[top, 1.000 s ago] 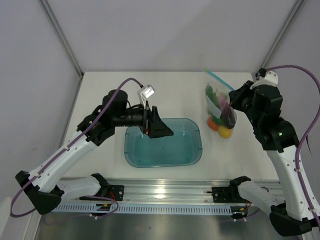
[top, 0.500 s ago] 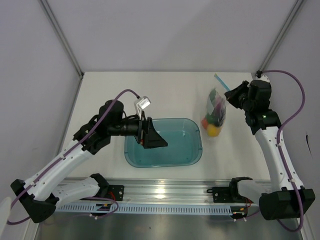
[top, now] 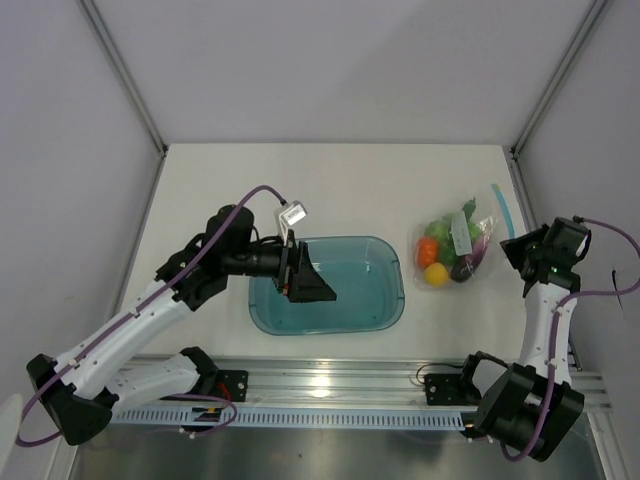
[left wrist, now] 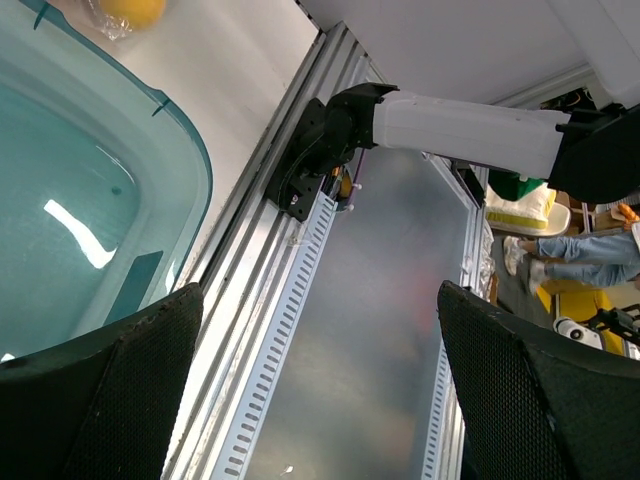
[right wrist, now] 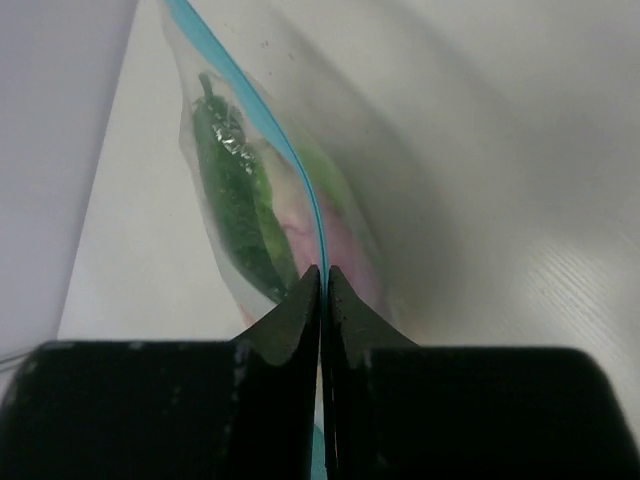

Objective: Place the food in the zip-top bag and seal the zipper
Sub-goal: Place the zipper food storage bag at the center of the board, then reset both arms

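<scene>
The clear zip-top bag (top: 452,248) lies on the table right of the blue tub, holding the food: a red tomato (top: 427,252), a yellow fruit (top: 436,274), a purple eggplant (top: 470,262) and green pieces. Its teal zipper (top: 501,210) runs along the bag's right edge. My right gripper (top: 512,246) is shut on the zipper. In the right wrist view the jaws (right wrist: 322,282) pinch the zipper (right wrist: 250,100), with a dark green chili (right wrist: 235,200) behind the plastic. My left gripper (top: 318,282) hovers open and empty over the tub; it also shows in the left wrist view (left wrist: 320,400).
The rigid translucent blue tub (top: 392,300) stands at the middle of the table, with nothing in it. The metal rail (top: 330,385) runs along the near edge. Grey walls close in on the left, back and right.
My right arm has swung down and toward the near right with the bag, from lifted at the back right to lying on the table. My left arm has barely moved.
</scene>
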`<action>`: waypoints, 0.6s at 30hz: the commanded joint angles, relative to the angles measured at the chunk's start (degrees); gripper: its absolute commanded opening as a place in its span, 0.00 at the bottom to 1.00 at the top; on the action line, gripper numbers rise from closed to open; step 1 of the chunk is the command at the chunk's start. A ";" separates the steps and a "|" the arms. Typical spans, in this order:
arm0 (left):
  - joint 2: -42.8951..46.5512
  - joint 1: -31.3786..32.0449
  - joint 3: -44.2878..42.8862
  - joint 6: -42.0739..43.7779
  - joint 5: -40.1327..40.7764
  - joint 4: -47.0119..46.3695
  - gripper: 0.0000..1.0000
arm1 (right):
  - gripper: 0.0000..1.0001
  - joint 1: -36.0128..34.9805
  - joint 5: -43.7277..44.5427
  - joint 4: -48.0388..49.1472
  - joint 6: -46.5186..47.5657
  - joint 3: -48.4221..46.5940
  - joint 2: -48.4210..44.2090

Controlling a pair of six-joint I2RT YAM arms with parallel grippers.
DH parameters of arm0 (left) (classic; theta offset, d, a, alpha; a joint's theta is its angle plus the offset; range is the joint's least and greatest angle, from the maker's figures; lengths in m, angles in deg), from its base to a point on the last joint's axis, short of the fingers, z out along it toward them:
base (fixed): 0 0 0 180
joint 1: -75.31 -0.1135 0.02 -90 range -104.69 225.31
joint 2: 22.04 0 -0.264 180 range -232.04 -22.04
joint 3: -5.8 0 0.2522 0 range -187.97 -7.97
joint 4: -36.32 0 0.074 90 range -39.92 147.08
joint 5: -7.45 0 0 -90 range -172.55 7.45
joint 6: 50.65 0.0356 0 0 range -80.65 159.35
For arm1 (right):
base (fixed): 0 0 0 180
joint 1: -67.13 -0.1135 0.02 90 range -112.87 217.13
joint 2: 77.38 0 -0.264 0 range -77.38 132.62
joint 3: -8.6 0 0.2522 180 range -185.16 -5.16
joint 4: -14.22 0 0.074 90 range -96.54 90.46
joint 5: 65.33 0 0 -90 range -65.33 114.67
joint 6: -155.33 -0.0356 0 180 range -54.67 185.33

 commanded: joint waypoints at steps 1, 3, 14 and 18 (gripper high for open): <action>-0.77 -0.54 0.85 -1.06 -2.09 -3.59 0.99 | 0.13 0.65 0.40 -2.17 3.78 0.76 -0.15; -0.86 -0.54 1.46 -1.06 -1.92 -3.68 0.99 | 0.30 1.01 1.11 -4.01 4.83 0.50 0.12; -0.50 -0.54 3.57 -1.41 3.70 -2.54 0.99 | 0.99 -4.61 15.00 -20.18 11.07 -14.88 -1.38; -0.24 -0.71 3.31 -2.20 8.09 -1.13 0.99 | 0.99 -12.77 19.11 -24.41 12.22 -16.99 -2.43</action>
